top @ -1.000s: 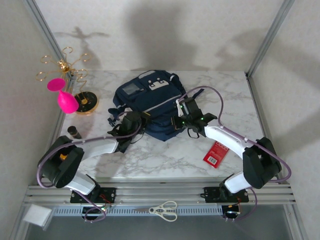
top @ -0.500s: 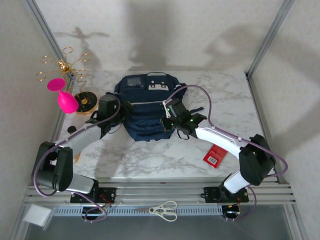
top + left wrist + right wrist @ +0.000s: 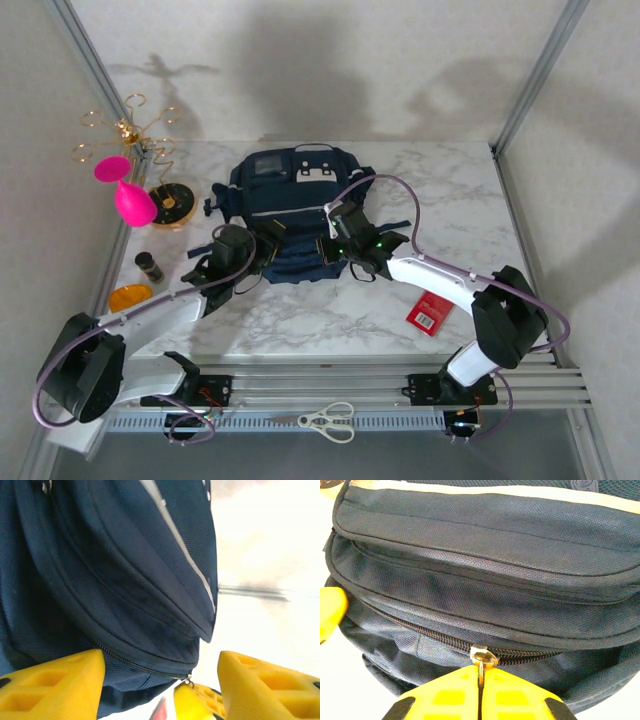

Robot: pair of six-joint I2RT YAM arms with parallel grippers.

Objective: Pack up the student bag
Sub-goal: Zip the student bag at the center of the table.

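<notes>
scissors [image 3: 327,421]: white-handled, lying on the metal rail in front of the arm bases, off the tabletop [image 3: 300,322].
tabletop: white marble pattern, bare in the strip nearest the arms.
red packet [image 3: 431,307]: flat on the tabletop right of centre, just beside the right arm's forearm.
orange disc [image 3: 130,297]: flat near the left edge, beside the left arm.
dark cylinder [image 3: 149,266]: small and upright, just behind the orange disc.
left claw [image 3: 161,666]: yellow fingers spread apart with nothing clamped. The near left corner of the student bag [image 3: 295,200] sits in the gap, up against one finger, with daylight before the other.
right claw [image 3: 480,680]: fingers pressed together, pinching the metal zipper pull [image 3: 482,660] on the bag's near edge.
student bag: navy and the largest item, lying flat in the middle of the tabletop. A pale stripe runs across its front pocket, the grey and white patches are at the far end, and the near edge lies between the two claws.
pink cup [image 3: 125,190]: tilted at the left rear, touching or overlapping the round base [image 3: 171,204].
gold wire stand [image 3: 125,130]: at the far left corner, curled arms spreading outward.
</notes>
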